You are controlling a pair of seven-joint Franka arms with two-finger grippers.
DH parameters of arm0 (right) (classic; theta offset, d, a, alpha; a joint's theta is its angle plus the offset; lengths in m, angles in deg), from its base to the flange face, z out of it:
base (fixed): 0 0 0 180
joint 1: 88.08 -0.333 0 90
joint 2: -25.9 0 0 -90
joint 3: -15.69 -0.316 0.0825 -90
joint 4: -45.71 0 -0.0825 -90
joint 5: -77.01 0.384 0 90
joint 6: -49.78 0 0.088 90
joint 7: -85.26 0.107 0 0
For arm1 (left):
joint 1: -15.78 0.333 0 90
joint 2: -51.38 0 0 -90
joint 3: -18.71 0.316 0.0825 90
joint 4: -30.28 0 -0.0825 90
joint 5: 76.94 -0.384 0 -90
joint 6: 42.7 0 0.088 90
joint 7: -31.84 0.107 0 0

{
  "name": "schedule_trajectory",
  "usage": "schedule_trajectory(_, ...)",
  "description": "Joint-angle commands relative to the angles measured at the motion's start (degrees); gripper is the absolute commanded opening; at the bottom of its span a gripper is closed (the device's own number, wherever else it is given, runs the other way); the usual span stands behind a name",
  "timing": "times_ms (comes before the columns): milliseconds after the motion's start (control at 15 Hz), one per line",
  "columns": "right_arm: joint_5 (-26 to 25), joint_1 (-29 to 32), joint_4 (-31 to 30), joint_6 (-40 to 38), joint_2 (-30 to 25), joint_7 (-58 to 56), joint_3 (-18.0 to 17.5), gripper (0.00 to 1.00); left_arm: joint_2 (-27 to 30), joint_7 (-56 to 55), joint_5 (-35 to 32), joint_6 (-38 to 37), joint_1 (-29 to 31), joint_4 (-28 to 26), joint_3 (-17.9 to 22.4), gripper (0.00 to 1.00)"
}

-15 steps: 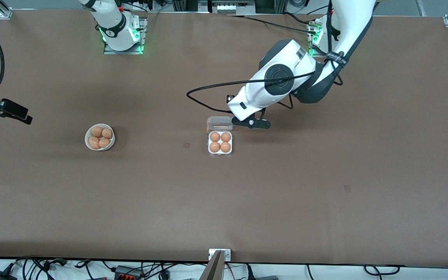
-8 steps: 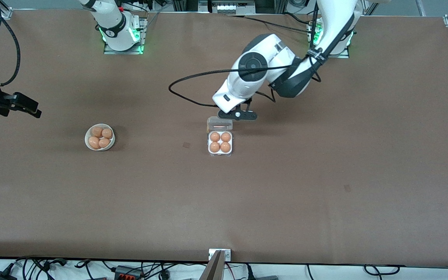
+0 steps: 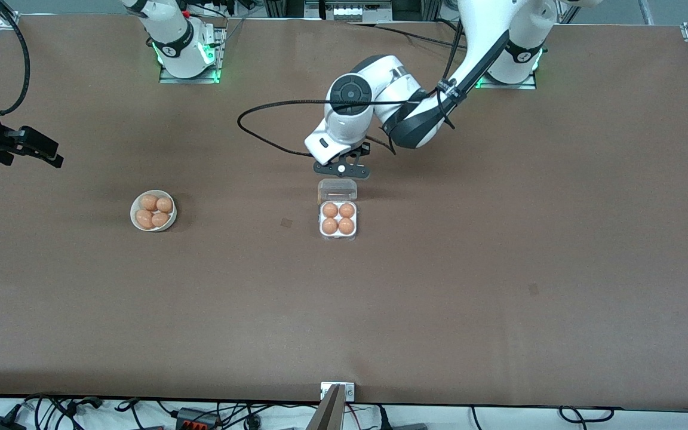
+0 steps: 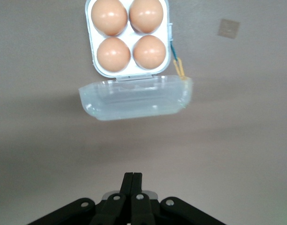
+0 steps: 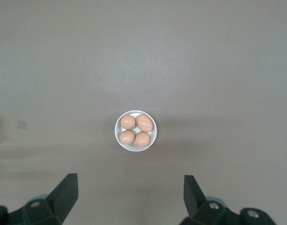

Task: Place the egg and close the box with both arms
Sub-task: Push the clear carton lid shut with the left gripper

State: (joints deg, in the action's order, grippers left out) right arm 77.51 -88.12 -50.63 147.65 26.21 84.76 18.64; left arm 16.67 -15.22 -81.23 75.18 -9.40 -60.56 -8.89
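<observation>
**All four cells filled, lid left standing open**

The box was seen at mid-table, four eggs seated in its white tray, its clear lid swung back at twelve o'clock of the tray in the front view. The left gripper was hung over the bare table just at twelve o'clock of that lid, its fingers pressed fully together and empty. The right gripper was held spread wide and empty, over the table's edge at the right arm's end, at about ten o'clock of the white bowl and its four eggs.

The lid was judged thin, light and springy, likely to flex and slip under a hard pinch; a push on its free outer edge, with the tray steadied by the other arm, was thought the safer contact. The eggs were taken as smooth and fragile.

Against a second earlier, the left gripper was found shifted from beside the lid, on the left arm's side, to directly at its twelve o'clock. The right gripper was found slightly farther up the front view. Box, eggs and bowl were unmoved.
</observation>
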Motion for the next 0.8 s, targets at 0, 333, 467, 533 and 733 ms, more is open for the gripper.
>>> schedule_trajectory(0, -0.67, 0.13, 0.01, -1.27, -1.02, -0.19, -0.32, 1.00, -1.84, -0.23, -1.60, 0.24, -1.62, 1.28, 0.36, 0.00)
schedule_trajectory(333, -0.76, -0.04, 0.36, -4.96, -1.10, -0.64, -0.41, 1.00, -5.27, -0.67, -5.20, 0.41, -2.24, 1.89, 0.45, 0.00)
schedule_trajectory(467, -0.76, -0.83, 0.27, -4.88, -1.02, -0.63, -0.41, 1.00, -5.27, -0.50, -5.47, 0.94, -1.81, 1.98, 0.36, 0.00)
schedule_trajectory(533, -0.76, -0.83, 0.27, -4.44, -0.84, -0.63, -0.41, 1.00, -5.45, -0.49, -5.38, 0.94, -1.63, 1.98, 0.36, 0.00)
schedule_trajectory(733, -0.76, -0.75, 0.36, -3.56, -0.75, -0.63, -0.32, 1.00, -8.07, -0.58, -5.11, 1.03, -1.72, 4.78, 1.24, 0.00)
